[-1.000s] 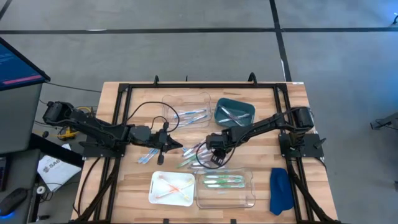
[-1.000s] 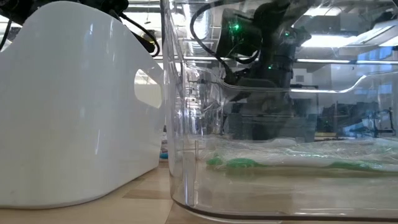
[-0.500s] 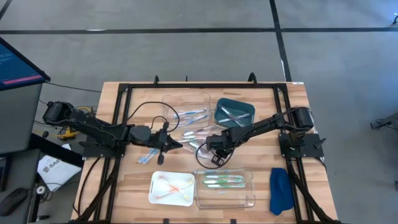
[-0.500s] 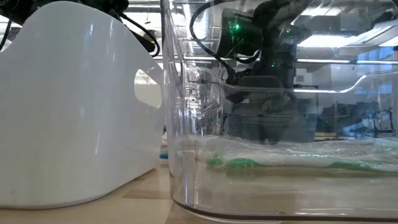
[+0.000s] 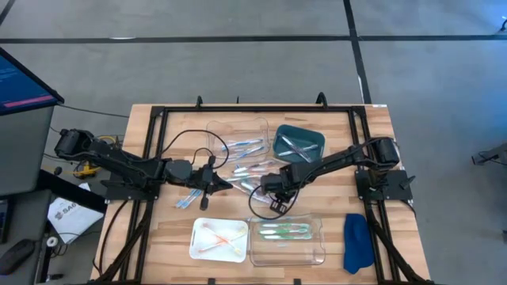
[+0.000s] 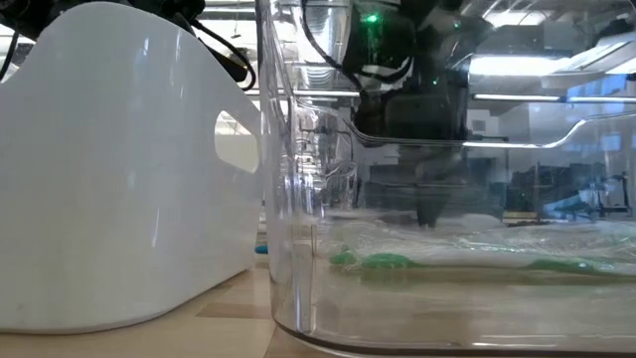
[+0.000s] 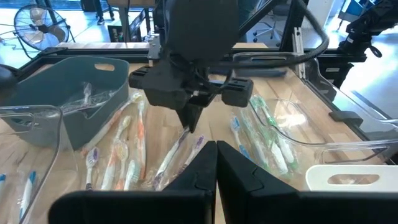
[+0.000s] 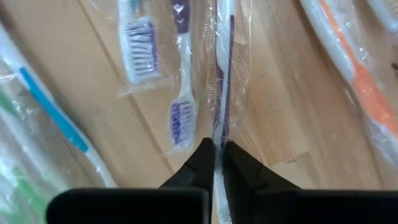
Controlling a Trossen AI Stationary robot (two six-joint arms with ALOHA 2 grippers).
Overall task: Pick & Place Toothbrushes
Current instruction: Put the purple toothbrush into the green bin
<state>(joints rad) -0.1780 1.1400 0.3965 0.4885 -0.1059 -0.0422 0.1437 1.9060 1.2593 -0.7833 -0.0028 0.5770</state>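
Several wrapped toothbrushes [image 5: 247, 176] lie in a loose pile on the wooden table's middle. My right gripper [image 5: 265, 188] stands over the pile's near right side, fingers pointing down, shut on a purple-and-white wrapped toothbrush [image 8: 222, 81]. The left wrist view [image 7: 189, 121] shows this gripper from the front. My left gripper [image 5: 224, 185] is shut and empty at the pile's left side, well above the table. Green toothbrushes [image 5: 283, 230] lie in the near clear tray [image 5: 319, 245]. My right gripper pinches the purple-and-white toothbrush in its clear wrapper between its two fingertips, at one end of the handle [image 8: 219, 134]. The fingers come from above, pointing down. The toothbrush [image 7: 177, 149] runs away from the fingers and lies on the table among the others.
A far clear tray [image 5: 218, 131] holds blue toothbrushes. A teal tray [image 5: 317, 138] holds white ones. A white tray [image 5: 198, 245] at the near side holds orange ones. A blue cloth [image 5: 356, 241] lies near right. A black frame [image 5: 158, 119] borders the table.
My right gripper has moved slightly sideways over the pile, and has gone up a little.
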